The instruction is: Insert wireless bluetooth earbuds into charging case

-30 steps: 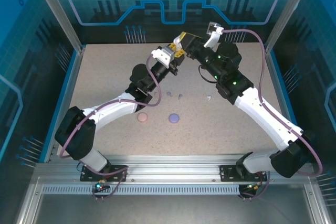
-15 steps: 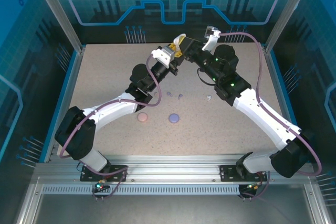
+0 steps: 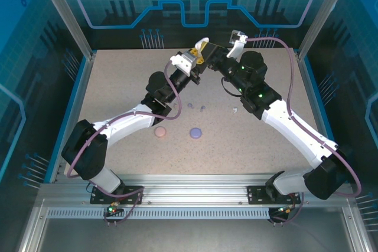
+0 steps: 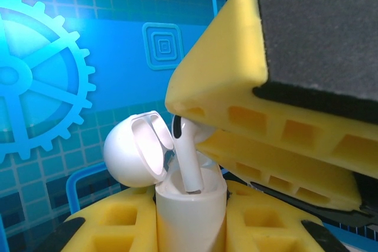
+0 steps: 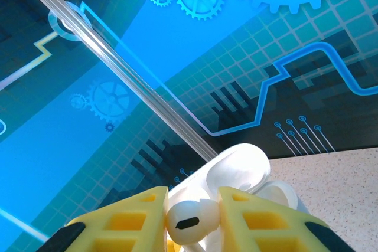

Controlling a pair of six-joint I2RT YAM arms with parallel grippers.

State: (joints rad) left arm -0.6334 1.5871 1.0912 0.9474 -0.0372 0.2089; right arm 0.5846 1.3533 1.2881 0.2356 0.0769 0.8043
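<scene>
White earbud point(image 5: 188, 223) sits pinched in the right gripper point(image 5: 192, 215), bottom centre, its stem entering the open charging case point(image 4: 190, 205), which the left gripper point(image 4: 190, 225) clamps.

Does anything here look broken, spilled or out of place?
Nothing stands out. The left tool holds a white charging case, lid open; the right tool holds a white earbud with its stem in the case's opening. Two tiny purple earbuds lie loose on the table.
</scene>
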